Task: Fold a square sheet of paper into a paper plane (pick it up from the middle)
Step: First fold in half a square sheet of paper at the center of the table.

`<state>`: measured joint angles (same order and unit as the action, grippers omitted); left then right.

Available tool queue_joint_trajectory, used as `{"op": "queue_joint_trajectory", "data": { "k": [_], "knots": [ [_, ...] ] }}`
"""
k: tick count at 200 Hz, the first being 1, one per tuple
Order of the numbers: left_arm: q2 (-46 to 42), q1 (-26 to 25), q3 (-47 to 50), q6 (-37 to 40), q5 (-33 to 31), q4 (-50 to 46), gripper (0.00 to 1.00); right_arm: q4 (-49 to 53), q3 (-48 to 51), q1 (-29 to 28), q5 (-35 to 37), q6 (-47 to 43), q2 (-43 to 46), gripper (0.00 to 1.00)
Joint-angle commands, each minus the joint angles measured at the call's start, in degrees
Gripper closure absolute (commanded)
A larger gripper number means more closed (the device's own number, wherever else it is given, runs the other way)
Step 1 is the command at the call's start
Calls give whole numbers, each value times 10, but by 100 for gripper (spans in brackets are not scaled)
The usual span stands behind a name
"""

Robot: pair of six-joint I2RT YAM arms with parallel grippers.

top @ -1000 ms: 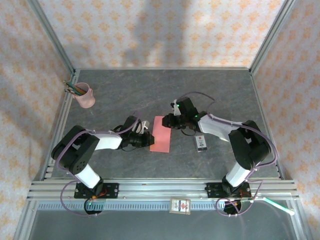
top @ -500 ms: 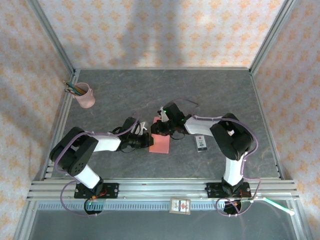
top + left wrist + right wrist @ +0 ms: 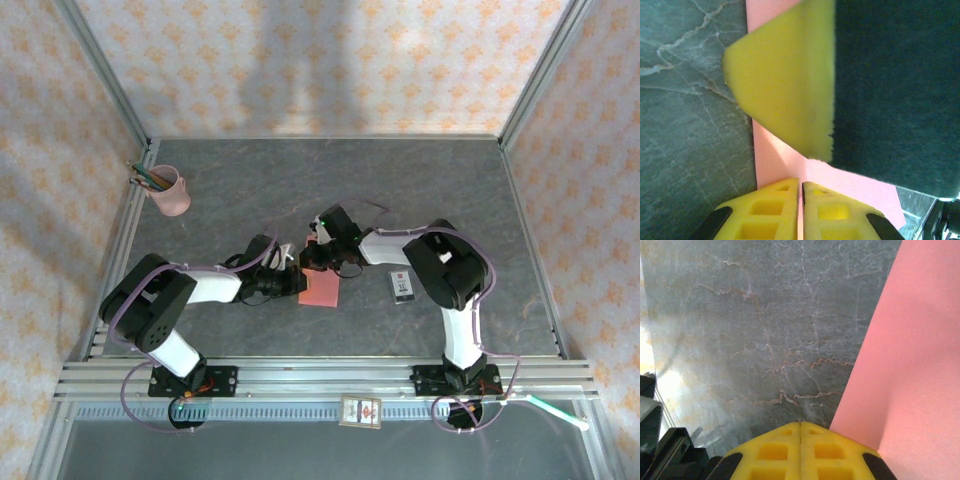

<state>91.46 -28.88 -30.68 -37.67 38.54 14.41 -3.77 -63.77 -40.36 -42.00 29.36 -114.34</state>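
Paper (image 3: 322, 290) frame centre: flat oblong, likely one fold done; pointed plane folds remain. Left gripper (image 3: 800, 182) slightly open over paper edge, hold unclear. Right gripper (image 3: 800, 424) closed tight beside paper, nothing visibly held.

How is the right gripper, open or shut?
Shut: in the right wrist view the right gripper has its yellow fingers meeting with no gap, beside the pink sheet. Whether they pinch it, cannot tell.

On the table (image 3: 450, 190) the sheet of paper (image 3: 322, 292) lies central; box (image 3: 403, 286) to its right; pencil cup (image 3: 171, 193) back-left.
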Motion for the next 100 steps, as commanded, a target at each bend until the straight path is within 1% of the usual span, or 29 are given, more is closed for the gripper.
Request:
{"op": "queue_joint_trajectory", "data": {
  "k": [1, 40, 100],
  "knots": [
    [19, -8, 26, 1, -21, -87, 87, 20, -21, 0, 14, -15, -19, 98],
    [28, -8, 29, 6, -28, -98, 87, 27, -29, 11, 32, -20, -35, 100],
    [46, -10, 36, 12, -50, -108, 89, 32, -58, 29, 32, -22, -52, 100]
  ]
}}
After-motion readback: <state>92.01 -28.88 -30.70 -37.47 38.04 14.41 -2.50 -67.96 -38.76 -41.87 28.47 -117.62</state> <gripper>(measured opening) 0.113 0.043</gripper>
